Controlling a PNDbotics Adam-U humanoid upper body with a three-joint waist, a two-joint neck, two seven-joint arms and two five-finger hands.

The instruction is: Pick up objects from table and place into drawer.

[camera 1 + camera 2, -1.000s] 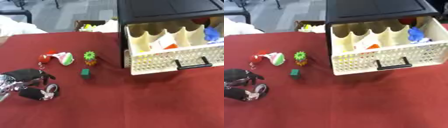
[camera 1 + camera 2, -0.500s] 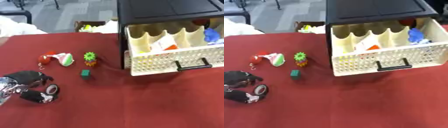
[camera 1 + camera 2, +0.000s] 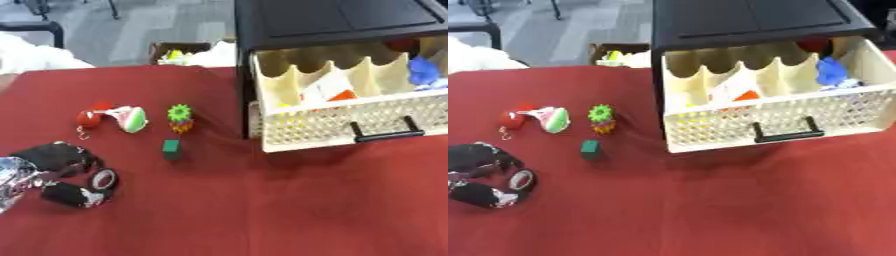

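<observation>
On the red table [image 3: 262,210], four small things lie left of the drawer: a red ball with a white, green and red piece [image 3: 114,117], a green spiky toy on an orange base [image 3: 180,118], a dark green block [image 3: 171,148], and a roll of black tape at my left fingertips. The cream perforated drawer [image 3: 350,120] with a black handle [image 3: 381,135] stands pulled out of a black cabinet [image 3: 332,22]. It holds a blue thing [image 3: 426,71], a white and orange thing [image 3: 328,90] and something red at the back. My left hand [image 3: 61,172] rests at the lower left, fingers curled, holding nothing I can see, well left of the block.
Behind the table's far edge stands a cardboard box [image 3: 179,51] with bright items. A white cloth [image 3: 31,57] lies at the far left, and a black chair frame [image 3: 39,27] stands on the grey floor.
My left hand has stayed in nearly the same place, but its fingers have curled in from a more spread pose. The toys and drawer have not moved.
</observation>
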